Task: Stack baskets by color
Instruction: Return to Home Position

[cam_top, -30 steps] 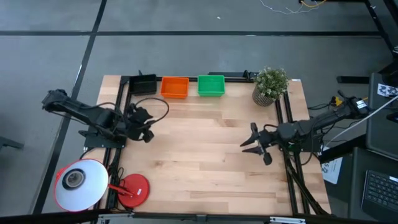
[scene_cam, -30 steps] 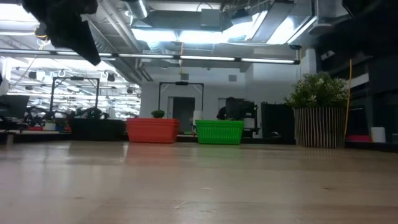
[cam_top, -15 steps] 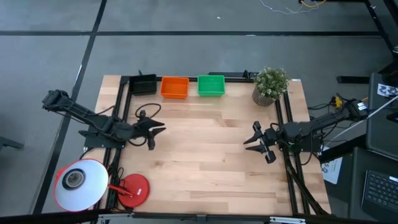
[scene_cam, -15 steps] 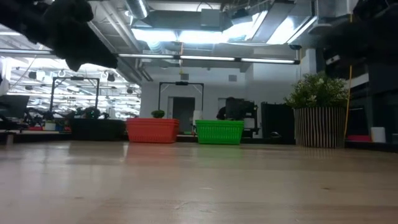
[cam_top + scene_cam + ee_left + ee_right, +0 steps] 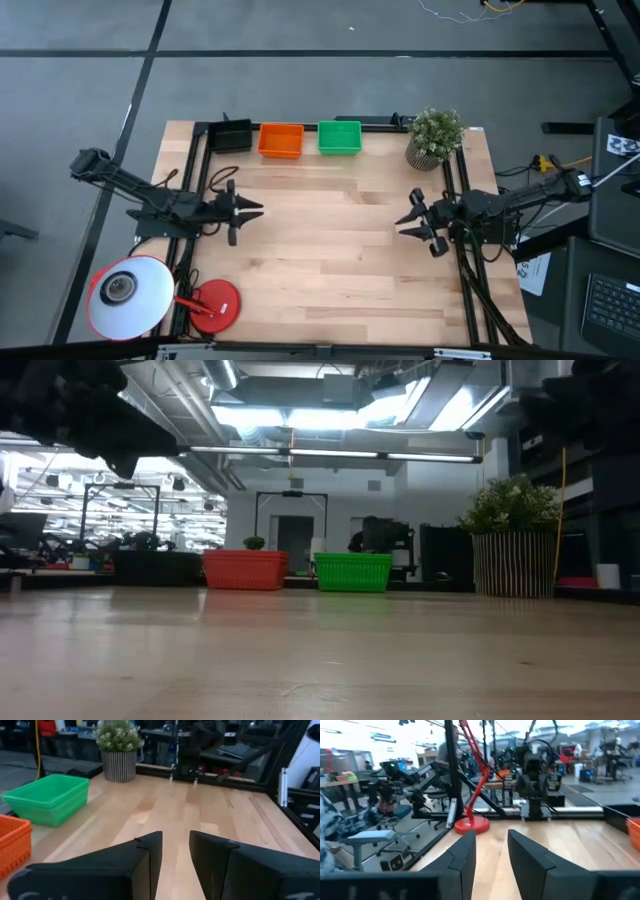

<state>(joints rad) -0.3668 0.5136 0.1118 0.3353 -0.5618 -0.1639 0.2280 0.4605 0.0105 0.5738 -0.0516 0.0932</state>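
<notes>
Even overhead light fills the high view: the wooden surface (image 5: 330, 250) is bright, with only faint, soft shadows on it. In the low view, ceiling strip lights (image 5: 300, 415) glare white at upper centre, and the surface carries a pale sheen. The left gripper (image 5: 176, 835) shows nearly black at lower frame.

Two arms, dark, near-black all over, slender jointed links: left arm (image 5: 130, 188) mounted off the wooden table's (image 5: 330, 260) left edge, right arm (image 5: 520, 203) off its right edge. Thin black cable (image 5: 222, 176) loops at the left gripper (image 5: 250, 209). Right gripper (image 5: 408, 222) equally dark. Fingers (image 5: 145, 860) matte black, broad, flat-faced, tips tapered narrow
</notes>
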